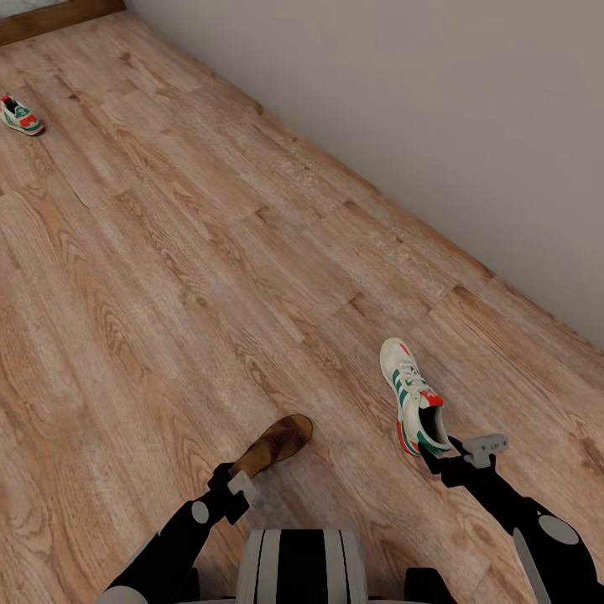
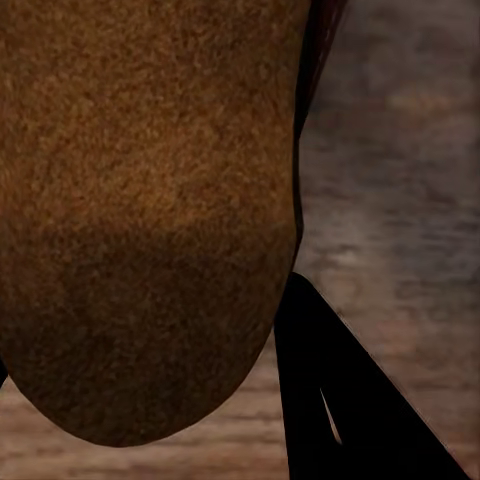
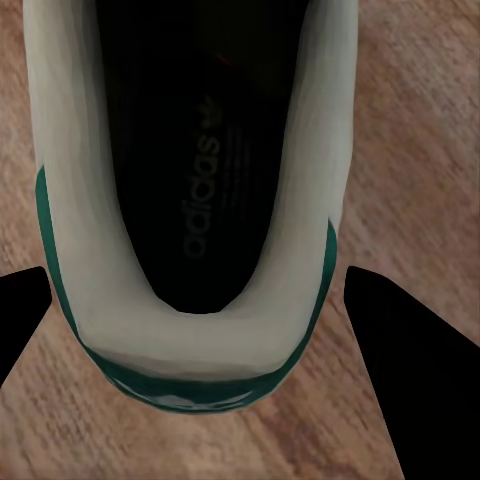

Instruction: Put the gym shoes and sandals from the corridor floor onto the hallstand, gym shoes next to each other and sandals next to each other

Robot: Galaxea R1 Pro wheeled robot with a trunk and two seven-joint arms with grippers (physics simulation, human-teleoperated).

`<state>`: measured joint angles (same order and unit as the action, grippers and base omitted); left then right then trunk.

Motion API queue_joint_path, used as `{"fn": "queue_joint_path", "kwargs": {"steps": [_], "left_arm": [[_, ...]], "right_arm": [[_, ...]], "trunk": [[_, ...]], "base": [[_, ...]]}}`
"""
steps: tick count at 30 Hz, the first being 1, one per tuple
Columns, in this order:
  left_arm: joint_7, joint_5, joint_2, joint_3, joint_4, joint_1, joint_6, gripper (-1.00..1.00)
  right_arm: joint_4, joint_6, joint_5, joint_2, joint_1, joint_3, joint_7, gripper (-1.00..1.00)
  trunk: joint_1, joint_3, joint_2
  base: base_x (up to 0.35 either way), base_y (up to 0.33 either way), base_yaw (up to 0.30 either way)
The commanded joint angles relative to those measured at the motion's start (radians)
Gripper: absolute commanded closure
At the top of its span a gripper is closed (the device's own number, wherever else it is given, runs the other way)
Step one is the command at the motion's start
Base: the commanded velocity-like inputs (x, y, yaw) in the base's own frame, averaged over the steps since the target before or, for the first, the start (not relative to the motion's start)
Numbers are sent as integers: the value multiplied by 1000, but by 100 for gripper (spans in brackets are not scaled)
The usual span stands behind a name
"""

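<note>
On the light brown wood-grain plank floor (image 1: 210,277), the left gripper (image 1: 241,484) held a dark brown leather sandal (image 1: 273,445) by one end, fingers pinching it — in the left wrist view the sandal's brown surface (image 2: 150,210) sat right against the camera with 1 black finger (image 2: 340,400) beside it. The right gripper (image 1: 449,453) was at the heel of a white lace-up sneaker with green stripes and red-orange accents (image 1: 411,394); the right wrist view showed its 2 black fingers (image 3: 400,370) spread on either side of the sneaker's heel collar (image 3: 190,350), apart from it. A 2nd matching sneaker (image 1: 21,116) lay well apart, far up the floor near a dark wooden baseboard (image 1: 50,18). A plain grey wall (image 1: 436,126) ran along the right side.
</note>
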<state>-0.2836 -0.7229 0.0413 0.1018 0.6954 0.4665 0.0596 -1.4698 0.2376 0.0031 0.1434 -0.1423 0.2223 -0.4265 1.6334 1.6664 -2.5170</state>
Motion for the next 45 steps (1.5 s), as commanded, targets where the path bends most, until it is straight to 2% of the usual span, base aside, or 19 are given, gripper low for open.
{"fn": "queue_joint_path", "kwargs": {"steps": [1,16,20,25,39,45], "left_arm": [[-4,-10,0,0,3,0,5,100],[-4,-9,-5,-1,3,0,5,100],[-5,-7,-6,-4,51,-5,6,100],[-6,-7,-5,-3,69,-6,7,100],[-5,-8,-5,-4,84,-1,16,100],[-7,0,-8,-9,137,-1,93,100]], "right_arm": [[-1,6,0,0,0,2,-6,100],[-1,6,0,-1,0,2,-6,100],[-1,6,0,0,0,2,-6,100],[-1,6,0,0,0,2,-6,100],[-1,6,0,0,0,2,-6,100],[-1,4,0,-1,0,2,-6,100]], "trunk": [[0,1,0],[0,1,0],[0,1,0],[0,1,0],[-6,-54,3],[-9,-77,4]], "base": [[0,0,0],[0,0,0],[0,0,0],[0,0,0],[0,0,0],[0,0,0]]}}
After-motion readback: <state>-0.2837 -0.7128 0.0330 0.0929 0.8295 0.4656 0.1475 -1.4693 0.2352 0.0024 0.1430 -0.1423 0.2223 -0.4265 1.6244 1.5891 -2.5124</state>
